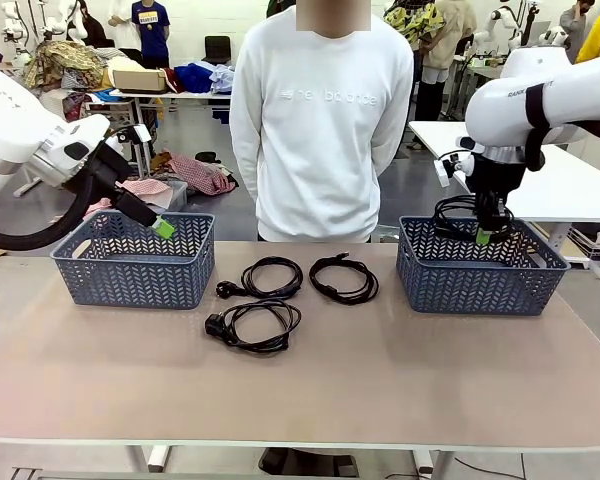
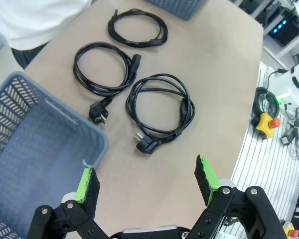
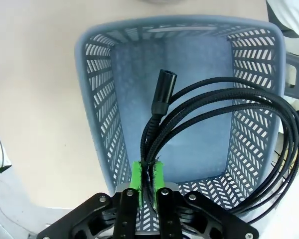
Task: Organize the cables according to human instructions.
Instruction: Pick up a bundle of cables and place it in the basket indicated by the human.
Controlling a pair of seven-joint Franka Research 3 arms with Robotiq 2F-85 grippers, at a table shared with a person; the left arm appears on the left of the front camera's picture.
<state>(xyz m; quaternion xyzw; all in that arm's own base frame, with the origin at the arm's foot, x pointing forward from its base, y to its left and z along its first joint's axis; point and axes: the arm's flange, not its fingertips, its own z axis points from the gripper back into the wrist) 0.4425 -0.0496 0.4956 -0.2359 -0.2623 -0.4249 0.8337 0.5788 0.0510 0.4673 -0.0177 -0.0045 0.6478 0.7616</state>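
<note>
In the right wrist view the cable [image 3: 162, 99] bent round near the right edge, its far loop in view, and the pinched strands lay visible between the right gripper [image 3: 147, 169] pads. In the left wrist view the left basket [image 2: 55, 107] was cut by the left and bottom edges, and the right basket [image 2: 177, 7] by the top. In the front view the far edge of the tabletop [image 1: 380, 370] hid the legs of the person [image 1: 320, 120].

the beige tabletop [image 1: 400, 390] carries a left basket [image 1: 130, 280] and a right basket [image 1: 480, 290], both blue-grey. between them lie three coiled black cables: front cable [image 2: 184, 108], middle cable [image 2: 135, 60], right cable [image 2: 153, 42].
</note>
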